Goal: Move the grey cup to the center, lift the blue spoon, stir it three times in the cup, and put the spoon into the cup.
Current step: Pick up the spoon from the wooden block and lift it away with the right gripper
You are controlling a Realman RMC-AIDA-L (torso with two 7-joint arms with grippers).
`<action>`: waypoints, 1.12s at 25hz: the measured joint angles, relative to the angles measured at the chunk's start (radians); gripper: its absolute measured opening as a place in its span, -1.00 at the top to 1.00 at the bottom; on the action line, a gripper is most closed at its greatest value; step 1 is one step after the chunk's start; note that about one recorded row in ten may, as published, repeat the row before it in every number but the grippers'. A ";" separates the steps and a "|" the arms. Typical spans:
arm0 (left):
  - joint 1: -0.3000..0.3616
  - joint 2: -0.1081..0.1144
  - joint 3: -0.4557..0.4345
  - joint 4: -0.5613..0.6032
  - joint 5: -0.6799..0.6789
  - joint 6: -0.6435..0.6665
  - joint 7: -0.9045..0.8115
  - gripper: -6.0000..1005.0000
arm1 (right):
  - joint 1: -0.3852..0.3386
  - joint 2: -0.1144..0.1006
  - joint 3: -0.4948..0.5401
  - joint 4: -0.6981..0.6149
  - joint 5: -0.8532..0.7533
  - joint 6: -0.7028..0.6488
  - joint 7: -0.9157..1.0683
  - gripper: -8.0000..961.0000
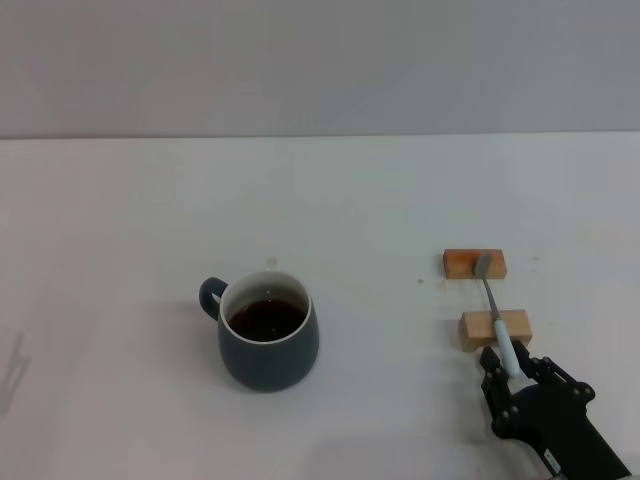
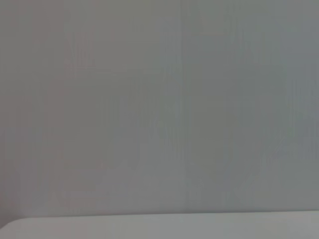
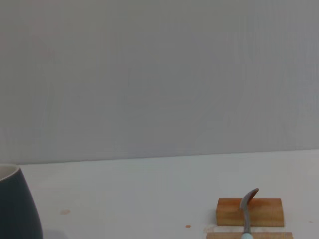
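The grey cup (image 1: pixel 268 338) holds dark liquid and stands left of the table's middle, with its handle toward the far left. Its side shows in the right wrist view (image 3: pixel 17 211). The blue spoon (image 1: pixel 503 342) lies across two wooden blocks, bowl on the far one and pale handle pointing toward me. It also shows in the right wrist view (image 3: pixel 247 205). My right gripper (image 1: pixel 516 368) is at the near right, open, with its fingers on either side of the end of the spoon's handle. My left gripper is out of view.
The far wooden block (image 1: pixel 460 263) and the near wooden block (image 1: pixel 478 330) stand right of the cup and carry the spoon. The white table (image 1: pixel 380 200) ends at a grey wall behind. The left wrist view shows only wall and a strip of table (image 2: pixel 149 226).
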State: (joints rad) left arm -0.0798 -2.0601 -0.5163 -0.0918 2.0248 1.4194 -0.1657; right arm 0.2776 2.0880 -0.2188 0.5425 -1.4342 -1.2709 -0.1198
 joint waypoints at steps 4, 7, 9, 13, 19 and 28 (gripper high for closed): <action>-0.001 0.000 0.001 0.000 0.000 0.000 0.000 -0.71 | 0.000 0.000 0.005 0.002 0.000 -0.002 0.000 0.33; -0.003 0.000 0.001 0.004 0.000 -0.002 0.000 -0.71 | 0.000 0.000 0.006 0.003 0.000 -0.002 0.000 0.33; -0.004 0.000 0.001 0.006 0.000 -0.003 0.000 -0.71 | 0.000 0.000 0.008 0.005 0.000 -0.006 0.000 0.33; -0.006 0.000 -0.001 0.010 0.000 -0.003 0.000 -0.71 | 0.001 0.000 0.008 0.005 0.000 -0.012 0.000 0.33; -0.013 0.000 -0.003 0.011 -0.002 -0.005 -0.001 -0.71 | 0.009 0.000 0.009 0.003 -0.001 -0.011 0.000 0.33; -0.017 0.000 -0.004 0.010 -0.002 -0.008 -0.002 -0.71 | 0.012 -0.002 0.010 -0.002 -0.001 -0.005 0.000 0.34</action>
State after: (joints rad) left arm -0.0968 -2.0601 -0.5200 -0.0817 2.0230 1.4114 -0.1672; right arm 0.2894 2.0861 -0.2086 0.5405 -1.4355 -1.2760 -0.1196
